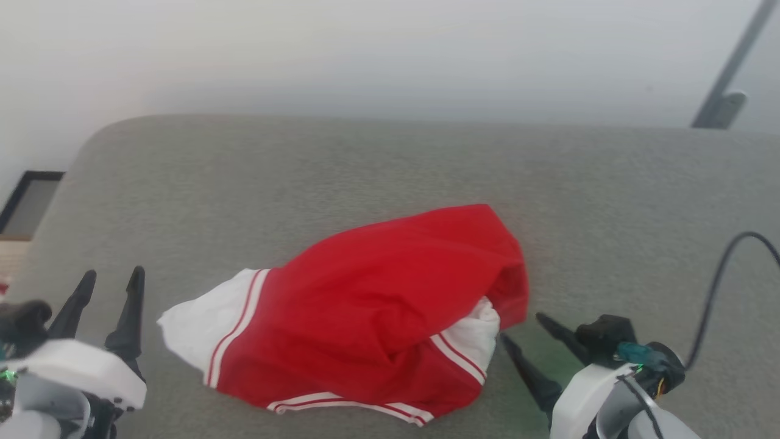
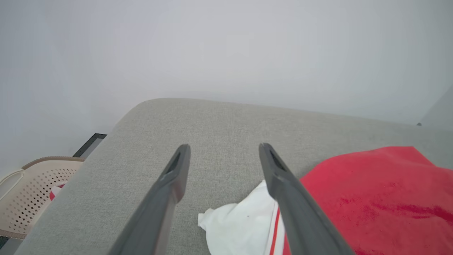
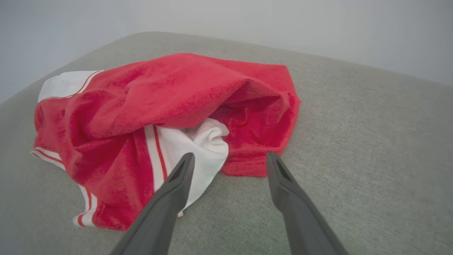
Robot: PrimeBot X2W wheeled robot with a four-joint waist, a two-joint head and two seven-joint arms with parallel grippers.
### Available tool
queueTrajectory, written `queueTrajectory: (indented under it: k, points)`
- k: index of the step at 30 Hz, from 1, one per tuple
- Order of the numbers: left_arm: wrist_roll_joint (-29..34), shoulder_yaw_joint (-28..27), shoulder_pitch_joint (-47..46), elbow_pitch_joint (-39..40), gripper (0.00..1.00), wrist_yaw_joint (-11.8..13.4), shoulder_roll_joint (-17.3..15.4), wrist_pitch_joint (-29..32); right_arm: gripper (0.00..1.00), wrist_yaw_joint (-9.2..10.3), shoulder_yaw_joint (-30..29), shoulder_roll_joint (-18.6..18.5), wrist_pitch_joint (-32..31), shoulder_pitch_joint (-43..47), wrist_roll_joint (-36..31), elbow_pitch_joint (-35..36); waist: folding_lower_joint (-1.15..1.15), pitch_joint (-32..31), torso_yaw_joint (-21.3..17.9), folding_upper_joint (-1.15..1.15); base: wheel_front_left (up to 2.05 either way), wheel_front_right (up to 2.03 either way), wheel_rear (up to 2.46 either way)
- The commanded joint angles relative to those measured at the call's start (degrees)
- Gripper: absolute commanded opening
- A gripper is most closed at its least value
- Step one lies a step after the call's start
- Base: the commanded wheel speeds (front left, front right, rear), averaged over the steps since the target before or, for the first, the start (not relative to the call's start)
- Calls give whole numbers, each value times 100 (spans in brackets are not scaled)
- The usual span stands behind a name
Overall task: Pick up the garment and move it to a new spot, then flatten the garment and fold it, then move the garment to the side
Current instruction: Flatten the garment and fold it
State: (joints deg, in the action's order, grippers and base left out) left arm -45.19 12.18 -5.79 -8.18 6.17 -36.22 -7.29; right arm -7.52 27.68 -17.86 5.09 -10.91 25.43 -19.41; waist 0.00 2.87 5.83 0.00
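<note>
Between the left pincer [image 1: 114, 272] and right pincer [image 1: 521, 327], the garment [image 1: 378, 305] lies crumpled on coarse grey woven upholstery [image 1: 365, 164]: fuzzy red cloth, smooth white sleeves, striped trim. Both pincers gape wide, empty.

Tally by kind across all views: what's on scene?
red jersey: 1
grippers: 2, left gripper and right gripper, both open
beige basket: 1
grey padded surface: 1
Total: 5
</note>
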Motion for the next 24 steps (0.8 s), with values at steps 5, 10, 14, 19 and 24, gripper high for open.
queueTrajectory:
  k: [5,10,14,19,24]
  points:
    - [149,-252,375,240,100,79,332,-679,100,7,436,-297,-524,-208,464,21,0,-70,407,0,0,0,0]
    - [364,-490,613,350,100,-44,676,-793,100,6,589,-439,-958,-368,623,-119,0,-38,684,0,0,0,0]
    - [584,-729,703,397,100,-165,971,-791,0,7,573,-494,-1217,-456,533,-252,0,-16,838,0,0,0,0]
    - [858,-1064,788,455,100,-378,1286,-794,0,7,471,-499,-1354,-495,532,-195,0,12,892,0,0,0,0]
    - [1069,-1415,835,445,100,-607,1524,-795,0,7,271,-608,-1502,-526,587,41,0,26,821,0,0,0,0]
